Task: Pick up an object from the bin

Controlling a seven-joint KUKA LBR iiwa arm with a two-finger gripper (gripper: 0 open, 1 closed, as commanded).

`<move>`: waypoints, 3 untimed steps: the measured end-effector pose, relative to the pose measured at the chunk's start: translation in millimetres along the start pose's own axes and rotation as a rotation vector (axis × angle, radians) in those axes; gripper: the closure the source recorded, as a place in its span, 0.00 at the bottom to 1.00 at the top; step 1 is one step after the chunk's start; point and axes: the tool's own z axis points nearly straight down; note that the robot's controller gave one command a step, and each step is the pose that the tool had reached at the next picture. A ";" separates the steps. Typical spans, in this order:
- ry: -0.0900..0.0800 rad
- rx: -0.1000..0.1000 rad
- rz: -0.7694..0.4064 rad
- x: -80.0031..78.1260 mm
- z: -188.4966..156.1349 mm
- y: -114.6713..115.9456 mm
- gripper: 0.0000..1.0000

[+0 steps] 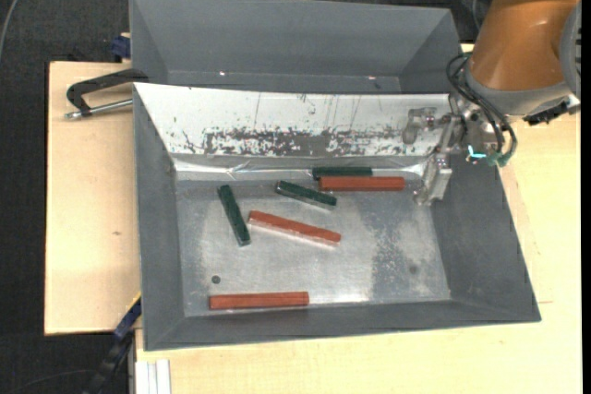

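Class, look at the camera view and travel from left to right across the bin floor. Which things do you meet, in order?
slanted green stick → slanted red stick in the middle → tool

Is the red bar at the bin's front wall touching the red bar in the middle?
Apart. The camera view shows bare grey bin floor between the front red bar and the middle red bar.

The arm's orange cover (526,32) runs off the right edge; the gripper (432,189) and a near-left dark speck (215,280) are too small to tell.
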 end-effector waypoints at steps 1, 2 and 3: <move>-0.001 -0.002 0.043 35.9 32.3 41.3 0.00; 0.000 -0.002 0.165 45.4 127.8 80.1 0.00; -0.005 0.000 -0.072 83.9 124.9 134.5 0.00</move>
